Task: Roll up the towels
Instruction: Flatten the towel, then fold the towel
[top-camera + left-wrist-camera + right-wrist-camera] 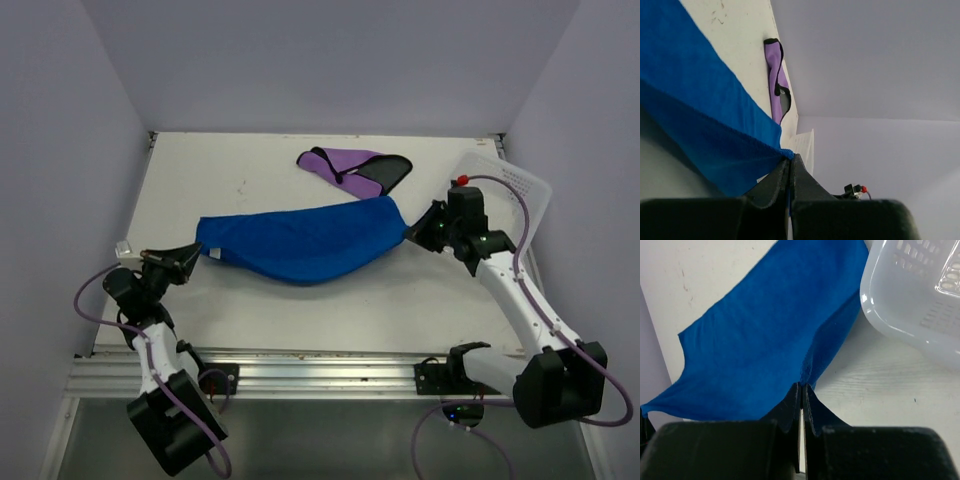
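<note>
Left wrist view: the left fingers (786, 172) are pressed together, pinching one corner of the blue towel (700, 125). The right fingers (799, 397) are pressed together too, pinching the other end of the same towel. It stretches long between the two sets of fingers and sags in the middle, low over the worktop (270, 315). I cannot tell if the middle touches it.

Past the blue towel, away from both fingers, the purple towel (345, 163) lies in a loose heap, closer to the right fingers. A white basket (522, 185) sits just beside the right fingers.

I think no towel is rolled yet, so both are left to do.

The left fingers are near the worktop's side edge. The basket crowds the right fingers. The most open room is the bare worktop between the fingers and the arm bases.
</note>
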Tool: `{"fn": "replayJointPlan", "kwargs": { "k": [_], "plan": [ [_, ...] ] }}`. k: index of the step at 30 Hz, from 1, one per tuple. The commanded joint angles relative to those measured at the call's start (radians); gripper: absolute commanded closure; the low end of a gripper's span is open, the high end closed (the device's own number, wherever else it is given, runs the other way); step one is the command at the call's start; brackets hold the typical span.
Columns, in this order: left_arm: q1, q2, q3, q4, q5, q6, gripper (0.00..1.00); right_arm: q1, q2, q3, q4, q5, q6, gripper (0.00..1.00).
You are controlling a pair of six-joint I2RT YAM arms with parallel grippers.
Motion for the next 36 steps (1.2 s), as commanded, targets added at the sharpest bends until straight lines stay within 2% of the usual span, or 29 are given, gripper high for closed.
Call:
{"fn": "replayJointPlan", "kwargs": {
  "k": [1, 8, 14, 21, 36],
  "plan": [
    [0.026, -0.058, -0.003, 0.005, 0.018, -0.016, 1.0, 0.0, -0.112, -0.04, 0.01, -0.024, -0.014, 1.0],
    [0.026, -0.108, 0.017, -0.287, -0.01, 0.056, 1.0, 0.0, -0.185, -0.143, -0.056, 0.01, -0.011, 1.0],
    [0.035, -0.097, -0.02, -0.394, -0.028, 0.105, 1.0, -0.002, -0.157, -0.166, -0.082, 0.048, -0.014, 1.0],
    [0.061, -0.062, -0.079, -0.346, -0.027, 0.072, 1.0, 0.0, -0.093, -0.156, -0.036, 0.096, -0.008, 1.0],
    [0.116, 0.116, -0.014, -0.152, -0.046, 0.012, 1.0, 0.006, 0.183, 0.064, 0.039, 0.089, -0.035, 1.0]
  ]
}}
